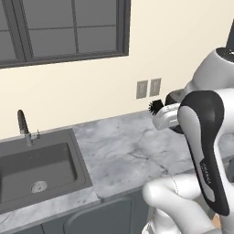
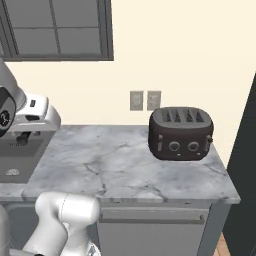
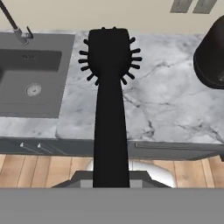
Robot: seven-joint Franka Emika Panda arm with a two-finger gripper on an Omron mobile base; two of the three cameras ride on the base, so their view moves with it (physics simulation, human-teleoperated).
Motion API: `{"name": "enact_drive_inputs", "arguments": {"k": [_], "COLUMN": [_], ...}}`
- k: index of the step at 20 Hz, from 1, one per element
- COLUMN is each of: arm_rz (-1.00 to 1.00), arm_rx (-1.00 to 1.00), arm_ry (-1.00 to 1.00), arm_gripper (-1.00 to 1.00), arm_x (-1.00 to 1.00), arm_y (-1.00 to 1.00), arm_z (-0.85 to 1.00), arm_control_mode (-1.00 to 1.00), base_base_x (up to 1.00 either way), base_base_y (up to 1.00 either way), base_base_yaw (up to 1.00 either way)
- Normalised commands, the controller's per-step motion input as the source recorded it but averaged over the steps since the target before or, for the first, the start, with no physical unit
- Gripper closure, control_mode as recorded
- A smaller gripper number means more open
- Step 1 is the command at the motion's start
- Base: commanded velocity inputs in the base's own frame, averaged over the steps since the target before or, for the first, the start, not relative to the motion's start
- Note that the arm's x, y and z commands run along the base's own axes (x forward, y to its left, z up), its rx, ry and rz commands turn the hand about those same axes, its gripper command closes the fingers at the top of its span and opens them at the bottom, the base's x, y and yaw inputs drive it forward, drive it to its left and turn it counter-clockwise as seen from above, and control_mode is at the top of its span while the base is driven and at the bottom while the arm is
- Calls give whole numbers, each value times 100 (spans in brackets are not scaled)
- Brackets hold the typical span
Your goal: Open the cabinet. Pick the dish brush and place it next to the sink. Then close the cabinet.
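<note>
While the fingers (image 3: 111,181) are pinching the brush (image 3: 110,87) by the lower end of its handle, the brush is running straight out from them toward twelve o'clock in the hand view, its long axis in line with the hand and its ring of black bristles at the far end. It is hanging in the air above the table (image 3: 166,100), touching nothing but the fingers. In the left base view the bristle tuft (image 1: 156,107) is sticking out at nine o'clock from the hand, pointing toward the back wall.

That sink (image 3: 30,78) is lying at about nine o'clock from the brush head in the hand view, with the tap (image 3: 13,24) at its back edge. A strip of bare marble is showing between the sink rim and the spot under the bristles, and this strip looks like the place to set the brush down, so the coming move is probably a short carry toward nine o'clock and then a descent.

At two o'clock a dark toaster (image 2: 181,132) is standing well apart, on the opposite side from the sink, and nothing is blocking the way. Two wall sockets (image 1: 148,87) are sitting on the wall behind.
</note>
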Motion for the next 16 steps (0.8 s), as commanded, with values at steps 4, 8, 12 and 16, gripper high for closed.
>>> {"name": "enact_drive_inputs", "arguments": {"k": [4,8,12,16], "arm_rz": [0,0,1,-2], "arm_rx": [0,0,1,0], "arm_ry": [16,28,8,0], "arm_gripper": [100,100,100,100], "arm_x": [46,74,7,0], "arm_y": [1,0,-7,65], "arm_z": [-34,-47,-9,-43], "arm_control_mode": [-100,-100,-100,-100], "base_base_x": [9,0,0,0], "base_base_y": [0,0,0,0], "base_base_yaw": [0,0,0,0]}}
